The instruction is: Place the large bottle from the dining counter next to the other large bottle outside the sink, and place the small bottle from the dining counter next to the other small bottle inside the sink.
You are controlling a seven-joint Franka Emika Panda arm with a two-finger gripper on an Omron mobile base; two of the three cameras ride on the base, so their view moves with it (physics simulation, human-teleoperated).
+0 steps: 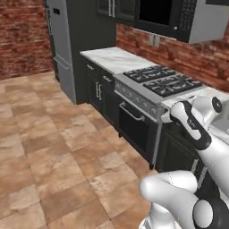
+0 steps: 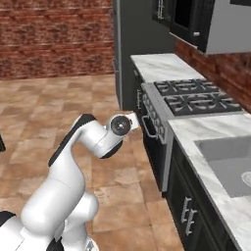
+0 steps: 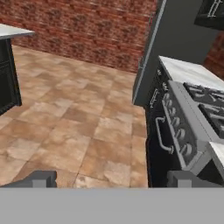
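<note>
Arm [image 2: 73,162] folded above base, elbow raised, wrist [image 2: 120,126] level with the stove [image 2: 196,100] front. Gripper [image 3: 111,179] points forward over the tiled floor [image 3: 74,118], fingers [image 3: 41,178] spread wide, nothing between them. Sink [image 2: 228,162] lies right of the stove; bottles cannot be made out.

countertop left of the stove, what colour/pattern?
White marble with faint grey veining; the countertop shows best in the left base view.
</note>
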